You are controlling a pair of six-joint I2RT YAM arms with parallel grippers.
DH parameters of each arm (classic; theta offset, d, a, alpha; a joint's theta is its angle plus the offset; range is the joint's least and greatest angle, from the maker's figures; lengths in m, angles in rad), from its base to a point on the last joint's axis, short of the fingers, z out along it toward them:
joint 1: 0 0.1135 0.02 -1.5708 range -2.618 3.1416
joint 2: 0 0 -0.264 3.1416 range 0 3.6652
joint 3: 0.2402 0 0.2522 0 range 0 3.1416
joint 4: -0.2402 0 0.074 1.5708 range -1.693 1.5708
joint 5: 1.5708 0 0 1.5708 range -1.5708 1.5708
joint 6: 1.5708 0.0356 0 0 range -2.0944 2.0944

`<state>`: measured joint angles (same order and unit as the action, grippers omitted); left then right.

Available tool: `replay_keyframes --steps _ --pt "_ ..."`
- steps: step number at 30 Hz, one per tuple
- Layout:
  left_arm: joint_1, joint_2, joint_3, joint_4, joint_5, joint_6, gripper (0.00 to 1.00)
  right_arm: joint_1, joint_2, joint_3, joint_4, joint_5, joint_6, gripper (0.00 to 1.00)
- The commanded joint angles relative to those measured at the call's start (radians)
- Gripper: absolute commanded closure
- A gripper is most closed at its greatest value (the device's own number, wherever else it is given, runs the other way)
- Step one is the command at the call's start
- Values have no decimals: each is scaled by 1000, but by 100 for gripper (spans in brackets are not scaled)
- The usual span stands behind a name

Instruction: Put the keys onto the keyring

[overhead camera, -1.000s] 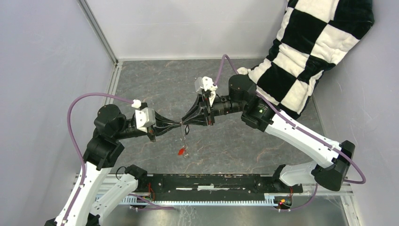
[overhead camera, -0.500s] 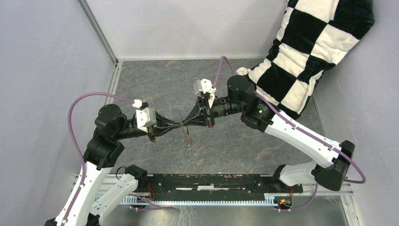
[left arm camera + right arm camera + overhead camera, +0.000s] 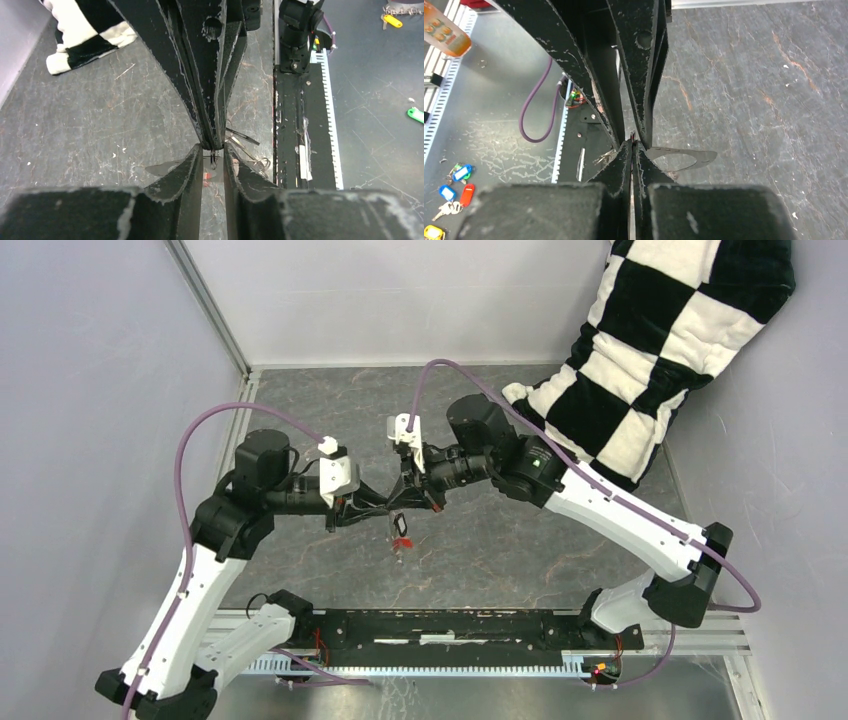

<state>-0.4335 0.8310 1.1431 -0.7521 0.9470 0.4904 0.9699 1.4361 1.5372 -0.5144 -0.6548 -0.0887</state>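
Your top view: high above the worktop's [image 3: 500,550] near edge, facing down. Wrist views: close, facing each other; all share its middle.

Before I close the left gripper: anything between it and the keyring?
Nothing visible. The keyring, a thin wire here, sits inside the gap of the open left gripper, pinched by the shut right gripper opposite; the keys hang below.
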Motion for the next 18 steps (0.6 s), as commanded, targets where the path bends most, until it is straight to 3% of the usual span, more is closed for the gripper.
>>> replay_keyframes --steps 1,10,18 --pt "1 36 81 -134 24 135 75 21 22 104 -58 46 -43 100" --pt "1 60 105 -208 -6 196 84 53 78 193 -121 58 -68 100" --pt "1 58 124 -259 -37 247 65 59 83 205 -148 76 -75 100"
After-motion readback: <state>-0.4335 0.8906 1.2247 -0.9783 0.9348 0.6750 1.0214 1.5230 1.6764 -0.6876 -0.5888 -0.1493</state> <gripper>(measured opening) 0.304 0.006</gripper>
